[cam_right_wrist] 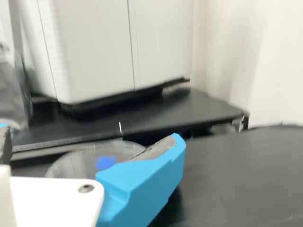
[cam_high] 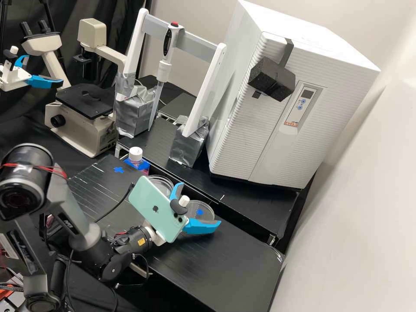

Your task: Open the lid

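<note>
Near the blue-marked dish (cam_high: 207, 212), a wide-spread, empty pincer (cam_high: 200, 203), with a labelled cabinet (cam_high: 255, 134) beyond.

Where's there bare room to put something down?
The biggest bare patch is black bench top, from the open gripper to the rounded corner. Another is the black shelf before the white cabinet. It's crowded behind the gripper: blue-marked round dish, clear round dishware, white-capped bottle.

A dark grey AgileX PiPER arm (cam_high: 71, 216) slopes down to its wrist (cam_high: 132, 242), the white gripper's (cam_high: 200, 203) blue fingers (cam_high: 201, 226) spread wide.
</note>
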